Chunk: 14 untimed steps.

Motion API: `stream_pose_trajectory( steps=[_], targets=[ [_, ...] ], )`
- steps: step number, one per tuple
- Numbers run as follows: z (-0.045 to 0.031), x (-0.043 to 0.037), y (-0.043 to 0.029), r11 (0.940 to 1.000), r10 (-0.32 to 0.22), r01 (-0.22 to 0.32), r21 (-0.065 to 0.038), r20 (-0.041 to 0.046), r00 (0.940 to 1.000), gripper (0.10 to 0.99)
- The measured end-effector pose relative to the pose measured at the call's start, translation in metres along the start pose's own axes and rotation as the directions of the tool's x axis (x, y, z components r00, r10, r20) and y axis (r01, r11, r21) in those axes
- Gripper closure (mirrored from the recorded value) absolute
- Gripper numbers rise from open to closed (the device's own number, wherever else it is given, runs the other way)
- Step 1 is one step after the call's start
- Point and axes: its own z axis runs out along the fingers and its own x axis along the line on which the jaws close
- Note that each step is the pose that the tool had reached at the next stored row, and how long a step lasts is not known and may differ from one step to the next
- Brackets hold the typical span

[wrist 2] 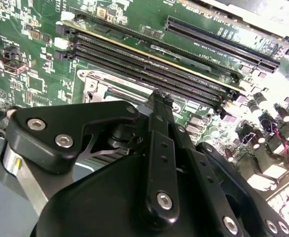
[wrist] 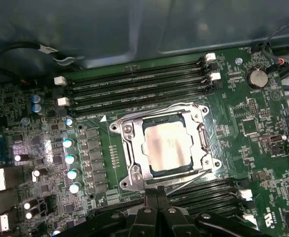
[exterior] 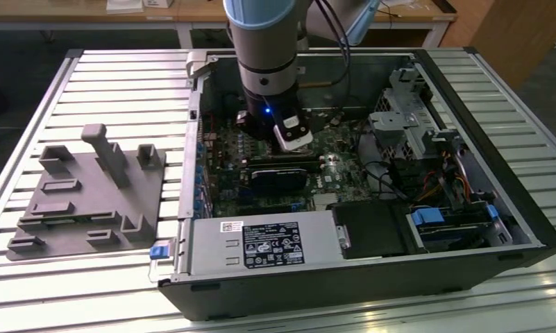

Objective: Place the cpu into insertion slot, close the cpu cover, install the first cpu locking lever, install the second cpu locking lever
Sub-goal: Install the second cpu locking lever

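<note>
In the first wrist view the cpu point(wrist: 166, 145) lies flat in the insertion slot point(wrist: 206, 143) on the green board, its silvery top showing. The cpu cover point(wrist: 129, 148) is down around it as a metal frame. One thin wire lever point(wrist: 174, 105) runs along one side of the frame, and a second lever point(wrist: 184, 176) runs along the side nearest my fingers. My gripper point(wrist: 158, 200) hovers at that near edge, shut, with nothing seen between the fingers. The second wrist view has the gripper point(wrist 2: 158, 98) tip just over the socket frame point(wrist 2: 102, 86). In the exterior view the gripper point(exterior: 294, 142) reaches down into the case.
Long black memory slots point(wrist: 134, 86) flank the socket on both sides. Capacitors point(wrist: 70, 158) stand in a row beside it. The open computer case point(exterior: 352, 277) walls surround the board, with a drive cage point(exterior: 402, 125) and cables at the exterior view's right. A grey fixture point(exterior: 83, 201) sits outside the case.
</note>
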Motion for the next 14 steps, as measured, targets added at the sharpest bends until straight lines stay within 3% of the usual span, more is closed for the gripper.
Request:
stream_pose_trajectory(
  steps=[7, 14],
  targets=[
    [0.0003, 0.0, -0.0008, 1.0, 0.0, 0.0, -0.004, -0.0008, 1.0, 0.98],
    [0.0029, 0.0001, -0.0077, 0.9997, 0.003, -0.003, -0.024, -0.005, 1.0, 0.98]
  ],
)
